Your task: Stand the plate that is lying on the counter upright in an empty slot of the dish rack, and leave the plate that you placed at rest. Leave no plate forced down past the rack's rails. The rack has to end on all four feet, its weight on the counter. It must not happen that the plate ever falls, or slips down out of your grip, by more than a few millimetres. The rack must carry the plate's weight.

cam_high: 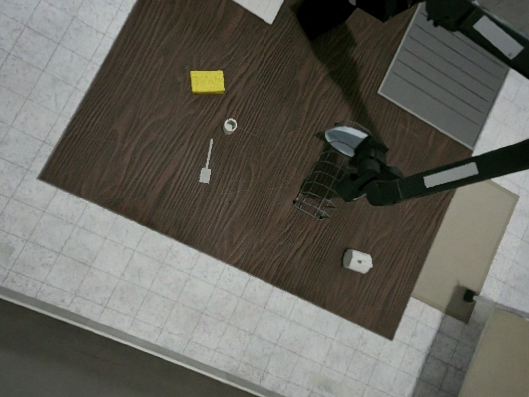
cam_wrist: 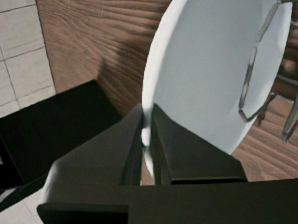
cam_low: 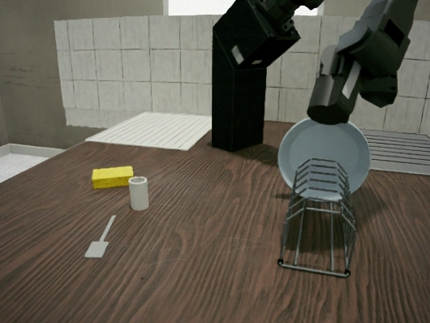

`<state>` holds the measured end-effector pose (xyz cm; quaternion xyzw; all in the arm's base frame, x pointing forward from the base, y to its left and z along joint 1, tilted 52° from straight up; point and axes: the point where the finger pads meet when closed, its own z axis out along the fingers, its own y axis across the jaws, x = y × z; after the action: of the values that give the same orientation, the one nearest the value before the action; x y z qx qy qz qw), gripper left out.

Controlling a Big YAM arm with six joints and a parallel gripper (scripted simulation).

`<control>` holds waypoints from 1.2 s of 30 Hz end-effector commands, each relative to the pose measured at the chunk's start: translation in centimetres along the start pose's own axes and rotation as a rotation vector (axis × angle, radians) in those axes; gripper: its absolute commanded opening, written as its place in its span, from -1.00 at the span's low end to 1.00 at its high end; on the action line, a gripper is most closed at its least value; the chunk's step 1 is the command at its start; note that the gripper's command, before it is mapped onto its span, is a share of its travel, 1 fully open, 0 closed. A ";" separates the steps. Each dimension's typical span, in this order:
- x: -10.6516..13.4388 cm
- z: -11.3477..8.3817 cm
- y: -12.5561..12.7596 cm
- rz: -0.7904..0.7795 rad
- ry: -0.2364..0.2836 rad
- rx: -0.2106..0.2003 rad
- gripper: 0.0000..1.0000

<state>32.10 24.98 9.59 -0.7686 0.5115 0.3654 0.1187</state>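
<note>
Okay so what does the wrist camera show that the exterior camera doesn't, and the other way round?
Only the wrist view shows the grip itself: two dark fingers pinching the rim of the pale blue round plate. Only the exterior view shows the whole grey wire dish rack standing on the dark wooden counter, plus the yellow sponge, white cylindrical cup and flat grey spatula. Both show the plate upright at the rack's far end, held by the gripper.

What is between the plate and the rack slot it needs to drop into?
Nothing visible. The end effector grips the plate by its top rim, upright, with its lower edge already down among the far wires of the rack. No other plate shows in the rack.
</note>
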 end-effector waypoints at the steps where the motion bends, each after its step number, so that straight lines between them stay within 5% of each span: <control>1: -0.3 0.1 -0.2 0.004 0.001 0.001 -1.00; 14: -0.3 0.1 -0.2 0.004 0.001 0.001 -1.00; 15: -0.3 0.1 -0.2 0.004 0.001 0.001 -0.48; 36: -0.3 0.1 -0.2 -0.003 0.001 0.002 -0.48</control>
<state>32.10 24.99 9.57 -0.7682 0.5121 0.3656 0.1182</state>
